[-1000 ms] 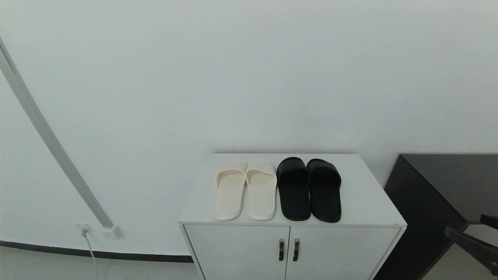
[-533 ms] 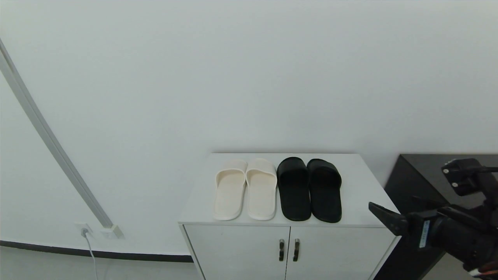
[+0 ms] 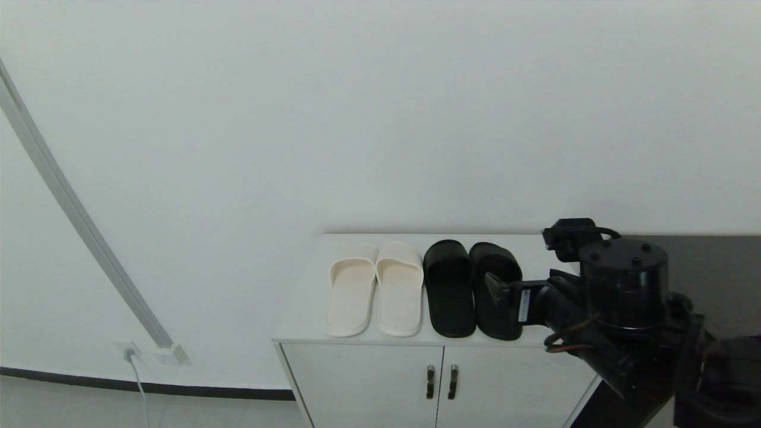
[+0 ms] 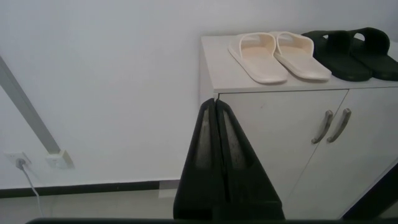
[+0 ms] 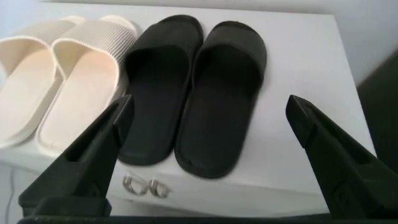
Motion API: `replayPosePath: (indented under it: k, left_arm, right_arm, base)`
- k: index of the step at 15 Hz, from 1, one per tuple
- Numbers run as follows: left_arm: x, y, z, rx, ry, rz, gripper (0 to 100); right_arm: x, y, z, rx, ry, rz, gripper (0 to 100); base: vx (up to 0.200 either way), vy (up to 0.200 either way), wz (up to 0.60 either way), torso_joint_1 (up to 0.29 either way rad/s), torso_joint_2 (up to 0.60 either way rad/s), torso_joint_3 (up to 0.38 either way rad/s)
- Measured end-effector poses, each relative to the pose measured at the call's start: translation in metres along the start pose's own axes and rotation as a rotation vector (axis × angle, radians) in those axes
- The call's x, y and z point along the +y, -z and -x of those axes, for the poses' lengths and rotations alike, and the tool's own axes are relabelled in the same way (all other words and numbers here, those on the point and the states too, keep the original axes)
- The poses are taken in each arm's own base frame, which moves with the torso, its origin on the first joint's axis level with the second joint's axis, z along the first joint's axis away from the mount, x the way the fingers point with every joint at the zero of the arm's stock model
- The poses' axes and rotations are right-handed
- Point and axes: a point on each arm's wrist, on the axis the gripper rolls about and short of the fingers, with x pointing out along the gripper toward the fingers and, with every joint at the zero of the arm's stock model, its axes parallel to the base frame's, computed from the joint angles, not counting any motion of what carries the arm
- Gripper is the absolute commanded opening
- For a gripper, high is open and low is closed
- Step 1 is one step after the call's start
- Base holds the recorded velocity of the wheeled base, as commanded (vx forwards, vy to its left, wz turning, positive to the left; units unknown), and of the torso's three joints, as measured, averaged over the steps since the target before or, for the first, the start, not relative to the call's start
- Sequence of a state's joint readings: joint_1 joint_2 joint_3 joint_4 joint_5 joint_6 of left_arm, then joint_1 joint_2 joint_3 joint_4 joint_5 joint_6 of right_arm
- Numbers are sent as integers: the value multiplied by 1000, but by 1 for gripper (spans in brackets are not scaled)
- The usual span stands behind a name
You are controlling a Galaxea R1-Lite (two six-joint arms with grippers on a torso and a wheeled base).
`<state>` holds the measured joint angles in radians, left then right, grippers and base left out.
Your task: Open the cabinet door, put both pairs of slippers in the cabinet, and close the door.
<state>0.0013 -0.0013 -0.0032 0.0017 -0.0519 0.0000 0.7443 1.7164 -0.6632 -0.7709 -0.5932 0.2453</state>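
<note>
A white cabinet (image 3: 309,315) stands against the wall with both doors (image 3: 362,386) closed and two dark handles (image 3: 440,381) at the centre seam. On its top lie a cream pair of slippers (image 3: 374,289) and, to their right, a black pair of slippers (image 3: 452,289), toes toward the wall. My right gripper (image 3: 499,291) hovers above the right black slipper (image 5: 217,99), open wide (image 5: 208,109), with nothing between its fingers. My left gripper (image 4: 216,102) is shut and empty, low down in front of the cabinet's left front corner (image 4: 214,93).
A black table (image 3: 713,261) adjoins the cabinet on the right. On the left wall, a grey conduit (image 3: 71,208) runs diagonally down to a socket with a plugged cable (image 3: 128,353). Open floor lies left of the cabinet.
My right arm has swung in from the lower right edge, up and leftward, and now reaches over the cabinet top above the black slippers. Slippers and doors have not moved.
</note>
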Motion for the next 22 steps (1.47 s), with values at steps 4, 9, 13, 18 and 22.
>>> replayPosePath:
  k: [4,9,13,18,22]
  left_arm:
    - [0,0,0,0,0,0,0]
    - [0,0,0,1,0,0,0]
    - [0,0,0,1,1,0,0]
    - [0,0,0,1,0,0,0]
    - [0,0,0,1,0,0,0]
  right_arm:
    - [27,14,-36,23,18,9,100]
    - [41,38,-79,36,48,-9,100]
    - [40,52,-117,18,89,-25,100]
    - [41,56,-149,-2,115,-17,100]
    - [37,58,-170,-18,141,-2,100]
  base:
    - [0,0,0,0,0,0]
    - [0,0,0,0,0,0]
    - [0,0,0,0,0,0]
    - [0,0,0,0,0,0]
    - [0,0,0,0,0,0]
